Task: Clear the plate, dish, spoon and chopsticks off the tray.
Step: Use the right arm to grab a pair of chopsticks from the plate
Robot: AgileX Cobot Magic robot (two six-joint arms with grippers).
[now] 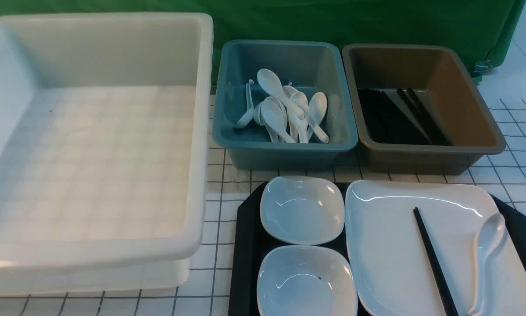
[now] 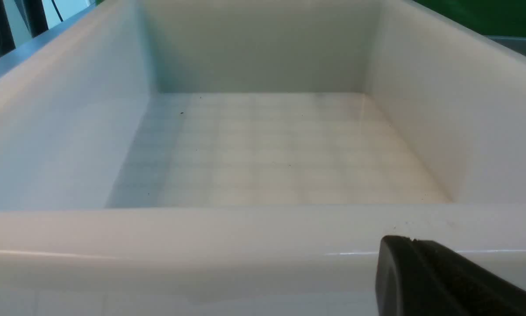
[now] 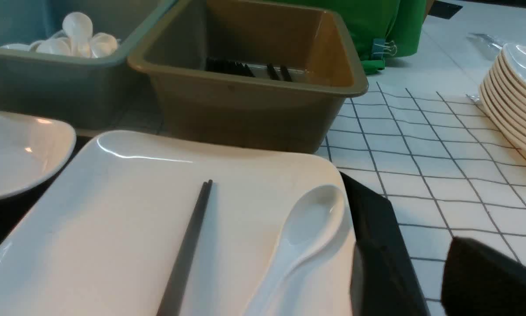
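The left jaws [image 2: 414,240] were together, the right jaws [image 3: 405,252] apart; spoon [image 1: 491,232] and chopsticks [image 1: 433,259] lay on the plate [image 1: 390,250], so best lifted before it, pinched lightly, then carried over the tub rims [image 1: 289,145]

The left gripper [image 2: 411,239] is held shut — fingertips pressed together. The right gripper [image 3: 405,245] is held open — its dark fingers spread apart.

Glossy, smooth white plate [image 1: 390,245], bowls [image 1: 302,210] and spoon [image 1: 488,237] shine on a black plastic tray [image 1: 245,245]; beyond the tray stand smooth plastic tubs [image 1: 284,156], backed by matt green cloth [image 1: 289,22].
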